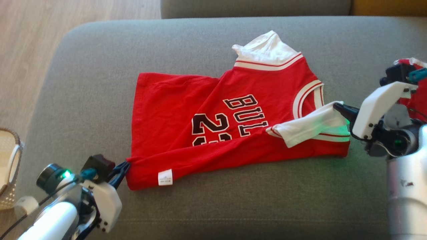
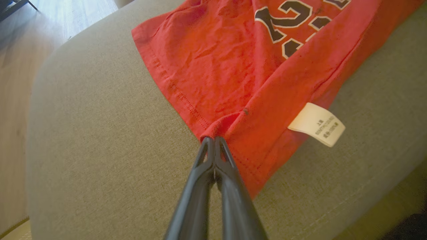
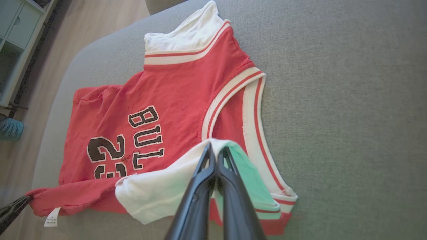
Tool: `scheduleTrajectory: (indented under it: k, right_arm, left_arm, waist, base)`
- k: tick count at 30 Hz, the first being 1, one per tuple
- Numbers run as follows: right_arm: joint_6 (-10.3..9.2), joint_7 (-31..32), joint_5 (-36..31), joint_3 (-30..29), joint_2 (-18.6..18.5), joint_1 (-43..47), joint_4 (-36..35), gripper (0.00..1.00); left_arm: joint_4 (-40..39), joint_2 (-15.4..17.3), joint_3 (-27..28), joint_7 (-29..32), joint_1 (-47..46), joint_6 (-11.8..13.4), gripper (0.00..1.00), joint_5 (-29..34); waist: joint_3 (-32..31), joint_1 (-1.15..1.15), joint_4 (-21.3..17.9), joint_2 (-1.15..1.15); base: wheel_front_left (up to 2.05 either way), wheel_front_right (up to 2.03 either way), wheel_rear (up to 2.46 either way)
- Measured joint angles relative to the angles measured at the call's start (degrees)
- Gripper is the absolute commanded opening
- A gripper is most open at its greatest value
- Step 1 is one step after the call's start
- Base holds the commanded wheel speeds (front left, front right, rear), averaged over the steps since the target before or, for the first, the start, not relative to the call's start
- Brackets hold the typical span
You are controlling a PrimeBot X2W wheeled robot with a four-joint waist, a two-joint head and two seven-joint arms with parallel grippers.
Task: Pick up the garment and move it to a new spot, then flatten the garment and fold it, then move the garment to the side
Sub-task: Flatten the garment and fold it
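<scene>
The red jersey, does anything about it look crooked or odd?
The jersey has its near edge folded over, covering part of the number, care label showing. A white sleeve lies askew across it, pinched by the right tool.

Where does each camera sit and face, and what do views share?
Head view: on the head, facing down at the jersey on the cushion; left gripper lower left, right gripper right.
Left wrist view: on that wrist, along its shut fingers to the jersey's hem corner.
Right wrist view: on that wrist, along its fingers to the white sleeve.
Shared: care label, all three.
</scene>
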Motion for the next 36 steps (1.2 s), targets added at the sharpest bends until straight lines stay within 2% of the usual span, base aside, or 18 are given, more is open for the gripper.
scheduleTrajectory:
  k: [11, 27, 36]
  right_arm:
    - [0.00, -7.61, -1.48, 3.31, 0.16, -5.50, 9.53, 0.00]
    - [0.00, -15.86, -1.12, 7.09, -0.65, -9.72, 16.97, 0.00]
    - [0.00, -19.82, -0.10, 9.92, -0.86, -11.60, 19.52, 0.00]
  left_arm:
    - [8.73, -3.80, -1.41, -0.85, -5.95, -0.94, 0.00, 0.90]
    - [15.60, -5.81, -0.13, -4.59, -11.66, -0.93, 0.00, -0.37]
    - [20.05, -7.95, 1.16, -6.60, -14.60, 0.60, 0.00, -1.29]
  waist:
    - [3.11, 0.00, 0.22, 0.00]
    - [6.06, -0.01, -1.06, 0.00]
    - [6.78, -0.01, -1.36, 0.00]
  base:
    - [0.00, 0.00, 0.00]
    - [0.00, 0.00, 0.00]
    - [0.00, 0.00, 0.00]
